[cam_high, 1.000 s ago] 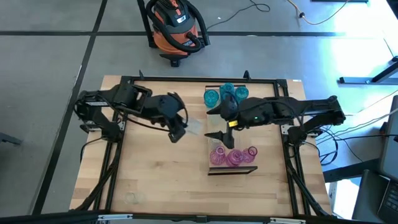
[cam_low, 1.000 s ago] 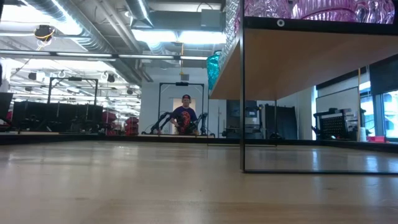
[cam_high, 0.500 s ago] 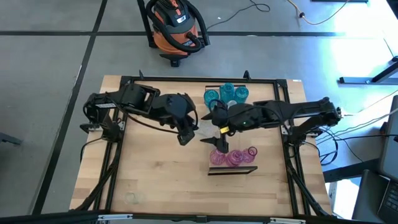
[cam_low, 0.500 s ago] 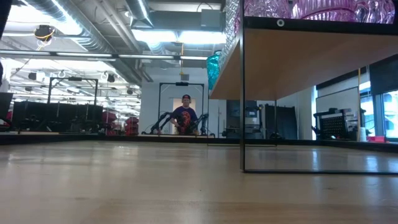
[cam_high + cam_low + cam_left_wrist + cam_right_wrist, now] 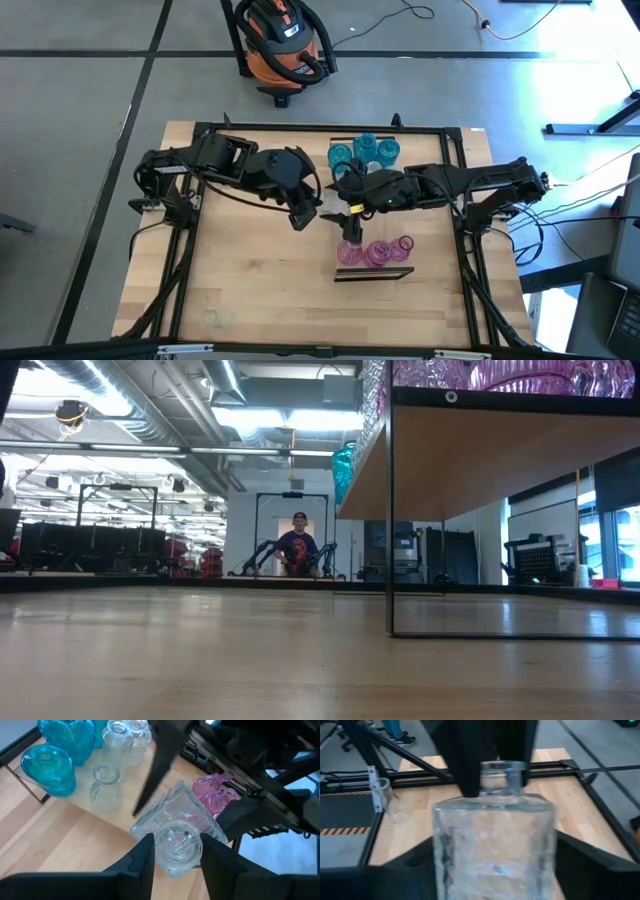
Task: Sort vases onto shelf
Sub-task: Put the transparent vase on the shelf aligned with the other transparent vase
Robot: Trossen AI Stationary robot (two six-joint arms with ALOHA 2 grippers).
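Note:
A clear square glass vase (image 5: pixel 176 827) hangs above the table just left of the shelf (image 5: pixel 395 222), a raised light-wood board. My left gripper (image 5: pixel 306 214) is shut on this vase. My right gripper (image 5: pixel 340 218) reaches in from the right, open, one finger (image 5: pixel 152 780) and the other (image 5: pixel 250 815) on either side of the vase's body (image 5: pixel 492 845). Teal vases (image 5: pixel 362 150) stand at the shelf's far end, pink vases (image 5: pixel 375 250) at its near end and clear vases (image 5: pixel 107 787) between them. My left gripper pinches the clear vase's neck (image 5: pixel 177 851), just below the mouth, between its two fingers. The fingers slant down from the table's left and lie along the vase. The vase is lifted clear and tilted, its base pointing down toward the shelf. Whether my right gripper's fingers touch the vase's body, I cannot tell.
The shelf stands on thin black legs (image 5: pixel 390 520) above the tabletop. A black frame (image 5: pixel 320 128) rims the table. Another clear vase stands at the near left. An orange vacuum (image 5: pixel 285 45) sits on the floor beyond the far edge, and a person (image 5: pixel 297 545) stands far behind.
My left gripper has carried the clear vase toward the table's right, closer to the shelf, and then held still. My right gripper has come leftward and down toward the vase, so that its fingers now stand on either side of the vase's body.

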